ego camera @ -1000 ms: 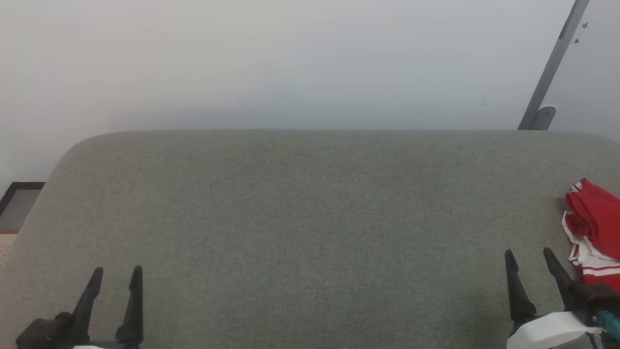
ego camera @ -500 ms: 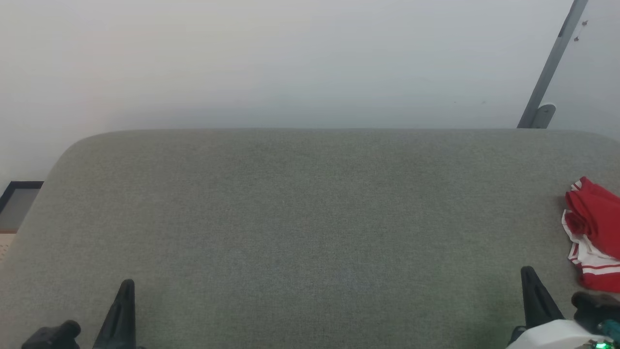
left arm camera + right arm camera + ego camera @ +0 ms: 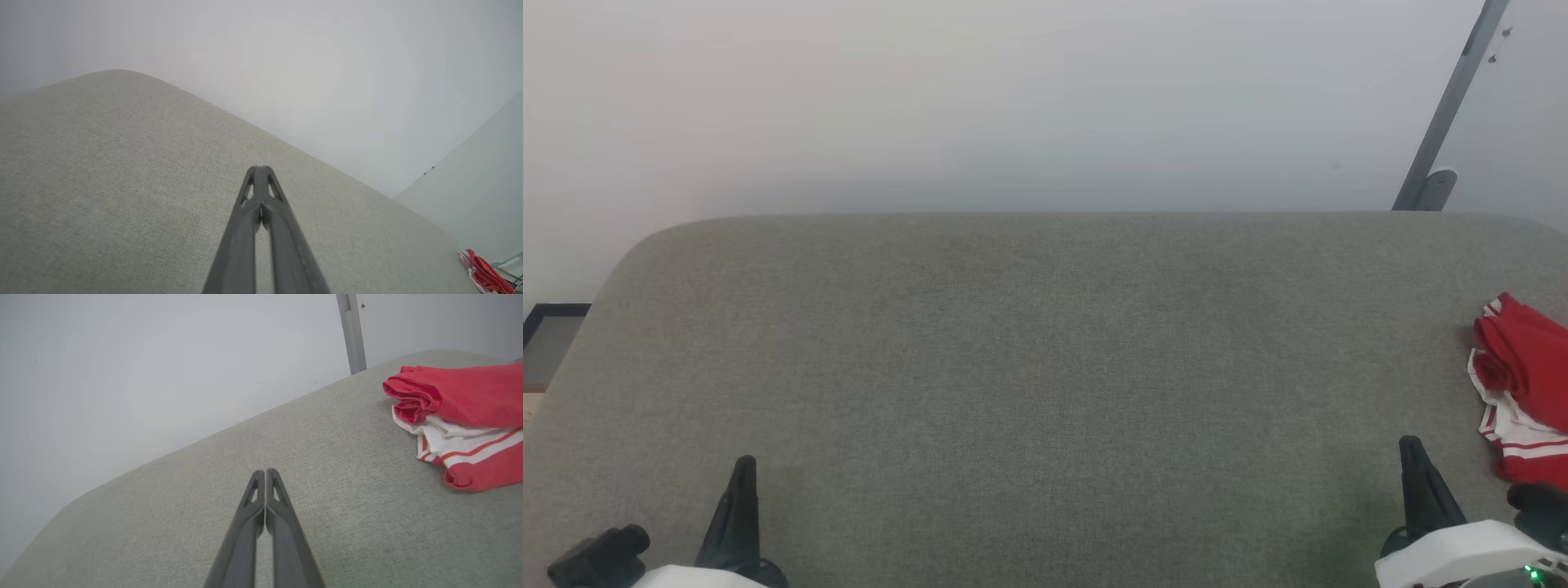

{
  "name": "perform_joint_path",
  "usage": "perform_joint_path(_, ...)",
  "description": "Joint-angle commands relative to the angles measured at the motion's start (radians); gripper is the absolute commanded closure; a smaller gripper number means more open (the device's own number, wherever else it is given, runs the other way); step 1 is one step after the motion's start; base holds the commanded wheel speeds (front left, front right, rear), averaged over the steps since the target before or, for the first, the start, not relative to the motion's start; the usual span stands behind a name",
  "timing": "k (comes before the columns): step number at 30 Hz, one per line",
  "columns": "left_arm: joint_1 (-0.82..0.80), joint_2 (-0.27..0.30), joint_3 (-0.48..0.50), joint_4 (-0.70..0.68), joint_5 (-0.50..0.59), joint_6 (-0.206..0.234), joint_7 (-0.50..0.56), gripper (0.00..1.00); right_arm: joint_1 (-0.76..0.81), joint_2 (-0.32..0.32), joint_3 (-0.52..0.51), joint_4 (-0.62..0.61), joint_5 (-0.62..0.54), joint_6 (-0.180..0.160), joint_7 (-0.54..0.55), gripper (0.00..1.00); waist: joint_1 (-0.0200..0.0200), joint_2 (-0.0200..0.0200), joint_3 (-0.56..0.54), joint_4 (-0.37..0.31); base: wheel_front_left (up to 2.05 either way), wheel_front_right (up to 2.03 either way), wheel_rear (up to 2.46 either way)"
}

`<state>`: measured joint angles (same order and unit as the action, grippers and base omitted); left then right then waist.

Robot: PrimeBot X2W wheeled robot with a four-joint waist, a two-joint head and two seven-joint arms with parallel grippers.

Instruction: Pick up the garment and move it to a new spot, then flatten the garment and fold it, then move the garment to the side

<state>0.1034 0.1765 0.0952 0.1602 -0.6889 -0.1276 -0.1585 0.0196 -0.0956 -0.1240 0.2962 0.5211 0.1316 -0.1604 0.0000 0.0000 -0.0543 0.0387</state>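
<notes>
Left gripper (image 3: 261, 169) is pressed fully closed, its 2 fingers tip to tip with nothing between them, low over the bare grey bench (image 3: 1045, 367) at the near left. Right gripper (image 3: 265, 471), same story: clamped together, empty, low at the near right.

And the garment (image 3: 457, 416)? It's way out on the right of the bench, a compact red bundle with white striped sleeve cloth poking out underneath. It's near the right gripper but clear of it.

By my read that's a folded shirt set off to the side, so pick-up, flattening, folding and the final shift all look done. It's a loose fold, mind, with 1 rolled red edge. If that counts, nothing is left to do.
</notes>
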Motion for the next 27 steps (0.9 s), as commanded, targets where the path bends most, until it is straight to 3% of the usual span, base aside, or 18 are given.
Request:
perform_joint_path(1, -0.033, 0.003, 0.007, -0.011, -0.033, -0.001, 0.008, 1.0, -0.029, -0.002, 0.002, -0.021, 0.038, 0.0, 0.009, 1.0, 0.0, 0.0, 0.001, 0.0, 0.0, 0.0, 0.0)
perform_joint_path(27, -0.101, -0.042, 0.012, 0.022, -0.347, -0.002, 0.101, 1.0, -0.066, 0.014, 0.006, -0.034, 0.408, -0.001, 0.103, 1.0, 0.0, 0.0, 0.015, -0.01, 0.0, 0.0, 0.0)
